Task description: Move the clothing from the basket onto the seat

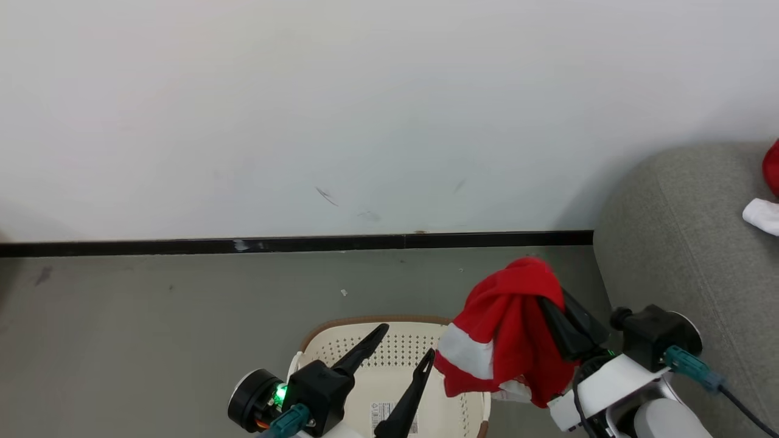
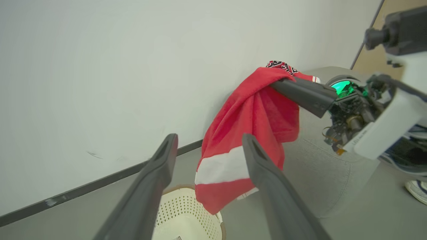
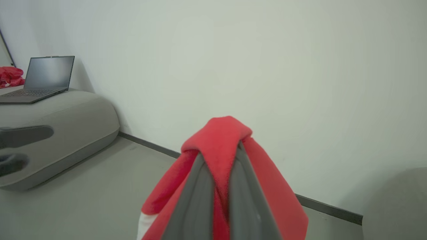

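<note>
My right gripper [image 1: 543, 296] is shut on a red garment [image 1: 505, 331] with a white panel, which hangs lifted above the floor between the basket and the sofa. In the right wrist view the red garment [image 3: 220, 146] drapes over both closed fingers [image 3: 196, 196]. The cream basket [image 1: 341, 350] sits on the floor at the bottom centre, and its inside shows only a label sticker [image 1: 384, 416]. My left gripper [image 1: 405, 350] hovers open over the basket, holding nothing. The grey sofa [image 1: 681, 243] fills the right side, with another red and white garment [image 1: 767, 204] lying on it.
A white wall with a black skirting strip [image 1: 292, 244] runs behind the grey floor [image 1: 152, 316]. The right wrist view shows a laptop [image 3: 43, 78] on a grey upholstered piece [image 3: 73, 123], with red cloth [image 3: 10, 76] beside it. A shoe [image 2: 417, 190] is at the left wrist view's right edge.
</note>
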`<state>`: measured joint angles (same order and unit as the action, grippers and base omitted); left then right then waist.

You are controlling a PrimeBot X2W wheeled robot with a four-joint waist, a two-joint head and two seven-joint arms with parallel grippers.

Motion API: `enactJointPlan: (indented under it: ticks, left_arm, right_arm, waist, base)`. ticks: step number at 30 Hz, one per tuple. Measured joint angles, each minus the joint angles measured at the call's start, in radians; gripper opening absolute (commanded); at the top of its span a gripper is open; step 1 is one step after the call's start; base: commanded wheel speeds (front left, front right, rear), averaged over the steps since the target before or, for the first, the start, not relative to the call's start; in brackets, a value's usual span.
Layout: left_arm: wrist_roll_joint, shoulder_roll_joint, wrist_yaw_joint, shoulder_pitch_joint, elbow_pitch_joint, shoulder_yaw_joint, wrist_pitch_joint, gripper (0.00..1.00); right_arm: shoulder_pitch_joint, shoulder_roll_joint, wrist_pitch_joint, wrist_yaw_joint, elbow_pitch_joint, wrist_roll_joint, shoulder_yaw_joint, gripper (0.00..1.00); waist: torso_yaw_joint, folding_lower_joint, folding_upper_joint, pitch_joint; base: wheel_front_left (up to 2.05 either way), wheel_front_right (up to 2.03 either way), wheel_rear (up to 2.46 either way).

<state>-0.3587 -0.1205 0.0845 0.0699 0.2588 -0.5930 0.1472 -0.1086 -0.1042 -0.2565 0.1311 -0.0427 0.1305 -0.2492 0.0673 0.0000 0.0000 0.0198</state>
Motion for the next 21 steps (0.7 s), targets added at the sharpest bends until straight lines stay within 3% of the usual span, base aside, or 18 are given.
enactJointPlan:
  ticks: [21]
  left_arm:
    - [-0.011, 0.013, -0.009, -0.028, -0.017, -0.029, -0.035, 1.0]
  right_arm:
    - [0.022, -0.058, 0.0, 0.0, 0.059, 0.015, 0.186, 0.0]
  waist:
    - [-0.114, 0.0, 0.0, -0.039]
  base:
    - [0.0, 0.0, 0.0]
